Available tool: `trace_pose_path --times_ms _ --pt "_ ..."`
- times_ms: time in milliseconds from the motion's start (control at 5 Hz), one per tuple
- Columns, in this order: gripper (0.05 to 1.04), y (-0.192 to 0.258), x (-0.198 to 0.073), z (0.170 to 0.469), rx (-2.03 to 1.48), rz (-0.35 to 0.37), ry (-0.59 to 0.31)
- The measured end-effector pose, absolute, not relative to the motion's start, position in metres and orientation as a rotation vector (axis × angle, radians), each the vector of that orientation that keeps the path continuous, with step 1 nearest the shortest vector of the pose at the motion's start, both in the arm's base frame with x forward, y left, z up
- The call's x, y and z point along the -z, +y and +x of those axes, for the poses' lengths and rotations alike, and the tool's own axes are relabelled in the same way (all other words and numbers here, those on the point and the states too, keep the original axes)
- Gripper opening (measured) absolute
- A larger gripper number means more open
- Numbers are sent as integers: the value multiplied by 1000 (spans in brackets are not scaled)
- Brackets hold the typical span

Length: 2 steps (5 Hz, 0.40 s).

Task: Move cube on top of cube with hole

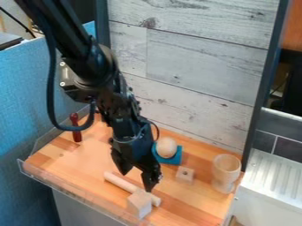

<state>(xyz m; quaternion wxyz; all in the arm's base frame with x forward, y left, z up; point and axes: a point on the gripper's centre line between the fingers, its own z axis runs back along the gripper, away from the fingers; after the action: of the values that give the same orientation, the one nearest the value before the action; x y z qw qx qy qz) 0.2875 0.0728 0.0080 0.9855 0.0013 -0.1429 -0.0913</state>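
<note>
The gripper [136, 182] hangs low over the front middle of the wooden table, its two fingers spread apart and open with nothing seen between them. Just in front of and below it is the plain wooden cube [139, 204], near the table's front edge and right against or over the light rod. To the right of the gripper, the smaller cube with a hole [184, 175] rests on the table, its dark hole visible. The two cubes are apart.
A light wooden rod [121, 182] lies diagonally beneath the gripper. Behind the holed cube, a round wooden ball [166, 147] rests on a blue piece [176, 160]. A wooden goblet [226, 172] stands at right, a red-handled tool [76, 127] at left. A transparent rim [77, 193] borders the front.
</note>
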Motion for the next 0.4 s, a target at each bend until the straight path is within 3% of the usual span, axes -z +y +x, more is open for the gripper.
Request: trace_pose_path --times_ms 400 --pt "1000 66 7 286 223 21 -227"
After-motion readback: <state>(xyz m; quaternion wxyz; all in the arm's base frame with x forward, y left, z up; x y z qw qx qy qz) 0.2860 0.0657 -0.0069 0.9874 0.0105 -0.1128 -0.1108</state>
